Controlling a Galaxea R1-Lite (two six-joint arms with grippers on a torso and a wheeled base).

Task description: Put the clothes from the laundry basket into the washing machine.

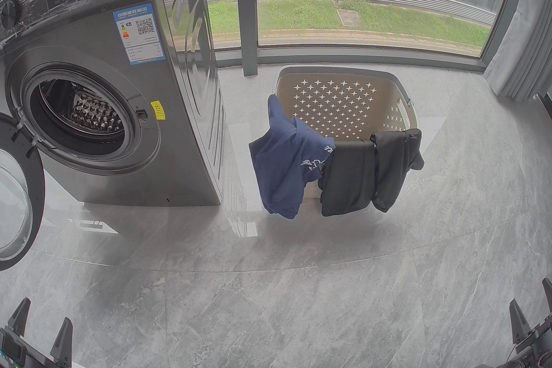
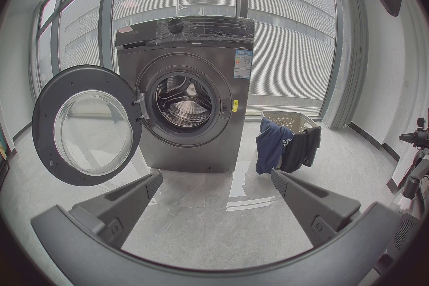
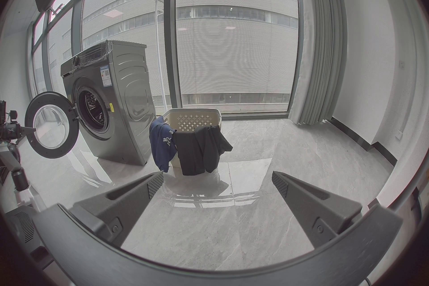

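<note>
Washing machine (image 1: 115,116) stands on the floor, round door (image 1: 17,202) swung wide open. Laundry basket (image 1: 345,93) sits just beside the machine, near the window. 1 blue garment (image 1: 284,162) and black clothes (image 1: 351,179) hang over the basket's near rim. Left tool (image 2: 215,175) and right tool (image 3: 214,177) are spread wide, gripping nothing, well apart from the basket.
</note>
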